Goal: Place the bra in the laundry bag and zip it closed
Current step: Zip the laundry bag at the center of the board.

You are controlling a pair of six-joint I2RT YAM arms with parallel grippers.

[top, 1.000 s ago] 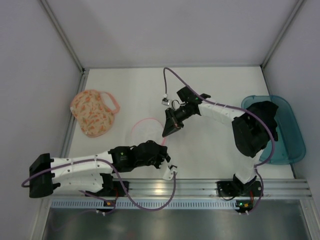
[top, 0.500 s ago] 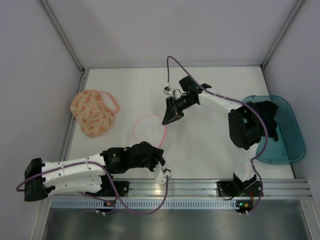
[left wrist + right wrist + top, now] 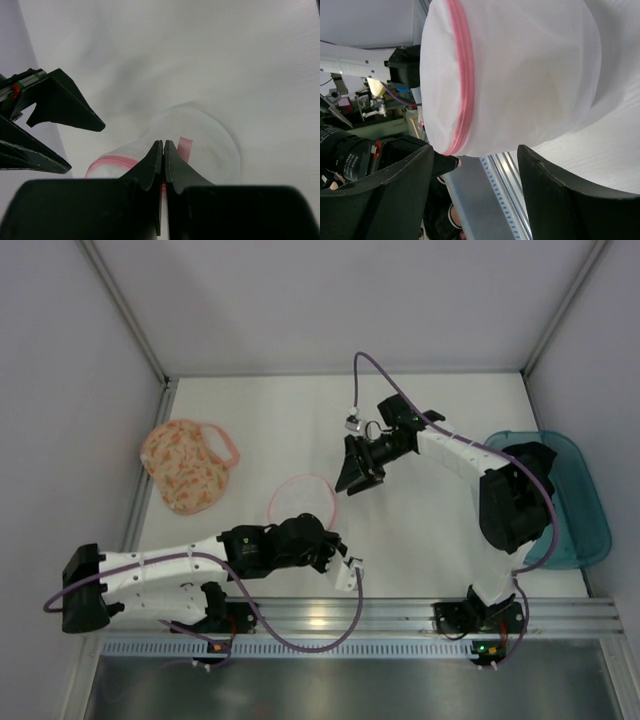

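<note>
Bra (image 3: 535,455), black and crumpled, sits heaped in the teal tub (image 3: 592,530) at the table's right edge, partly behind the right arm and too bunched for its long axis to be read. The right gripper (image 3: 358,478) hangs over mid-table with its jaws spread and the left gripper's white pouch between them. The garment therefore lies well off to its right and back toward that arm's own base. This is plainly the nearer of the two arms, and a reach for the bra would likely mean swinging right. The left gripper (image 3: 163,144) is pinched tight on the pink rim of a small white pouch (image 3: 300,502), which lies between the two grippers. The laundry bag (image 3: 185,470), speckled orange on cream, lies flat by the left wall, well apart from the bra and both grippers, its length running from far-left to near-right.
</note>
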